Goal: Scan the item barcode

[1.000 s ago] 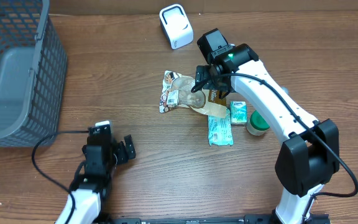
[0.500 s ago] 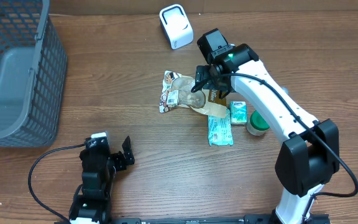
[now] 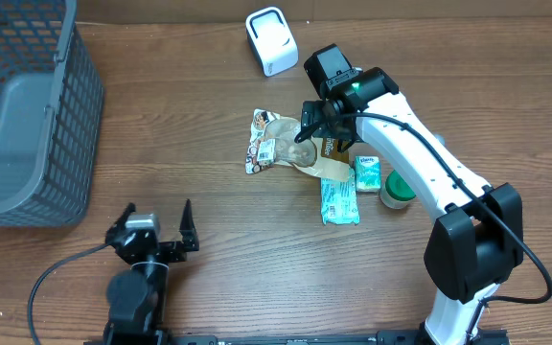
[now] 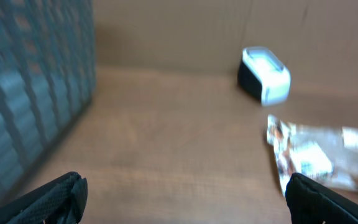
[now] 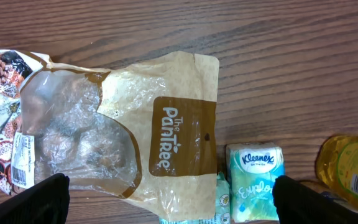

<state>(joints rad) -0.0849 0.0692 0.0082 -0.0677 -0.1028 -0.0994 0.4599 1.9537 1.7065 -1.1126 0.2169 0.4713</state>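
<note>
Rising, left gripper [image 3: 156, 226] now points square at far side, jaws wide, empty; a second ago it was angled right. Right gripper [image 3: 315, 130] unmoved, jaws wide, poised over snack bag [image 3: 274, 151] at table centre, holding nothing. Scanner [image 3: 270, 40] far of bag, apart. Left wrist view blurred, bag's right end cut off. Overhead, right gripper hides bag's right part.

Crumpled brown-and-clear snack pouch [image 3: 290, 151], flat, face up (white sticker [image 5: 26, 158] at one end); white scanner [image 3: 270, 40] well apart.
</note>
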